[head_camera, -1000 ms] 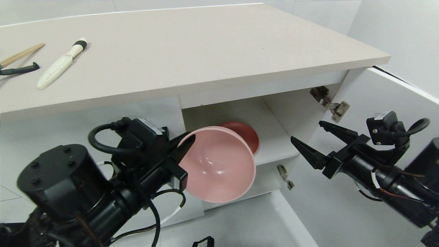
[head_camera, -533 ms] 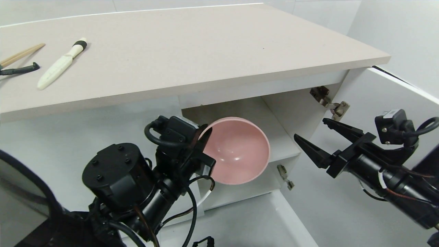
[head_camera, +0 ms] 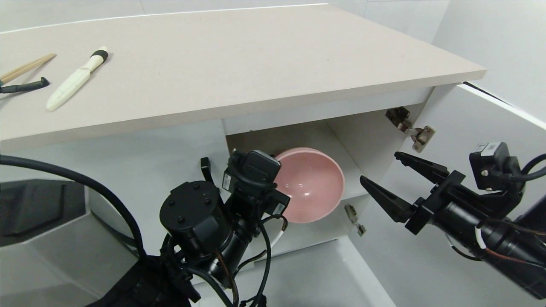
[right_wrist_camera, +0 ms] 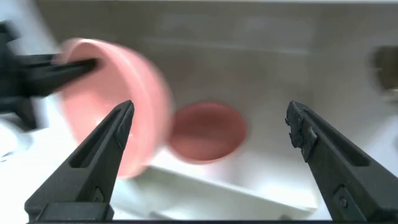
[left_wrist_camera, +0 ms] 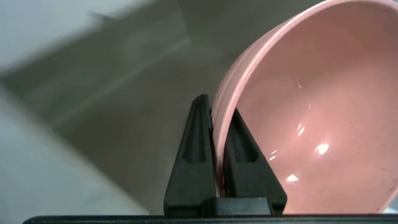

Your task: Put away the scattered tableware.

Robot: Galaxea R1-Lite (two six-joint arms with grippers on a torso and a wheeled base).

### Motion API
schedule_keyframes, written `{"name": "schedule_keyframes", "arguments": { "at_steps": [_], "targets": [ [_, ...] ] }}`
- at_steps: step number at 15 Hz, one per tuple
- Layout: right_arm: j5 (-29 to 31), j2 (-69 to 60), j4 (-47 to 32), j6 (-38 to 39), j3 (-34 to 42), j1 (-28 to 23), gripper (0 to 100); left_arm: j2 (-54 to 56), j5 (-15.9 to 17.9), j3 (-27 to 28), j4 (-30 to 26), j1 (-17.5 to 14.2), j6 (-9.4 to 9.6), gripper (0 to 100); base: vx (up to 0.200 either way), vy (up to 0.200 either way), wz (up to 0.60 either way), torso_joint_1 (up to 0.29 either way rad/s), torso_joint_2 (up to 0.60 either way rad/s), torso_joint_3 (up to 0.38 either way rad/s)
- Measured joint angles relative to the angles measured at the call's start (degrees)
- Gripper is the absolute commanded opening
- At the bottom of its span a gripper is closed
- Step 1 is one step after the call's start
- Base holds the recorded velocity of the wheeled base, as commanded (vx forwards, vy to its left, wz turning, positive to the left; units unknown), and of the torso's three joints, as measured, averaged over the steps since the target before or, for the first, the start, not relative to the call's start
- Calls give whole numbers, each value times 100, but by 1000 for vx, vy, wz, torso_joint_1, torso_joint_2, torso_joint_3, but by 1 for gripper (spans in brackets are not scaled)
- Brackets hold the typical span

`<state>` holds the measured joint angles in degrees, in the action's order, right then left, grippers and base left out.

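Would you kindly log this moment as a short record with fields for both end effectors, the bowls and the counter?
Left end effector: shut on rim of pink bowl, at cupboard opening
Pink bowl: tilted, inside facing outward, above the shelf's front
Red dish: lying on the shelf, behind the pink bowl
Right end effector: open, empty, beside the open door
Counter: white utensil, chopsticks, dark utensil at its far left

The pink bowl [head_camera: 313,183] hid the red dish [right_wrist_camera: 208,130] from the head view. The right wrist view rendered both blurred. The chopsticks [head_camera: 27,67] were cut off at the head view's edge.
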<state>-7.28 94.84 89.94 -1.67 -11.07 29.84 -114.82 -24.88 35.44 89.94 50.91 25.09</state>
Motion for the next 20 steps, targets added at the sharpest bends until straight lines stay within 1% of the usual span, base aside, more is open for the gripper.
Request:
{"name": "schedule_keyframes", "arguments": {
  "at_steps": [4,6,12,13,16,20],
  "targets": [
    [2,9,0,4,154,185,100,-188,20,174,0,127,22,0,0,0,0,0,0,0],
    [2,111,0,4,138,190,100,-212,33,321,0,206,11,0,0,0,0,0,0,0],
    [17,522,0,15,-146,-315,100,-397,44,855,0,490,-22,0,0,0,0,0,0,0],
    [17,540,-2,15,-166,-350,0,-455,41,963,2,538,-44,0,0,0,0,0,0,0],
    [13,542,0,23,-188,-361,0,-574,39,1079,0,628,-54,0,0,0,0,0,0,0],
    [82,455,-17,23,-191,-33,0,-612,33,1103,24,656,-35,0,0,0,0,0,0,0]
  ]
}}
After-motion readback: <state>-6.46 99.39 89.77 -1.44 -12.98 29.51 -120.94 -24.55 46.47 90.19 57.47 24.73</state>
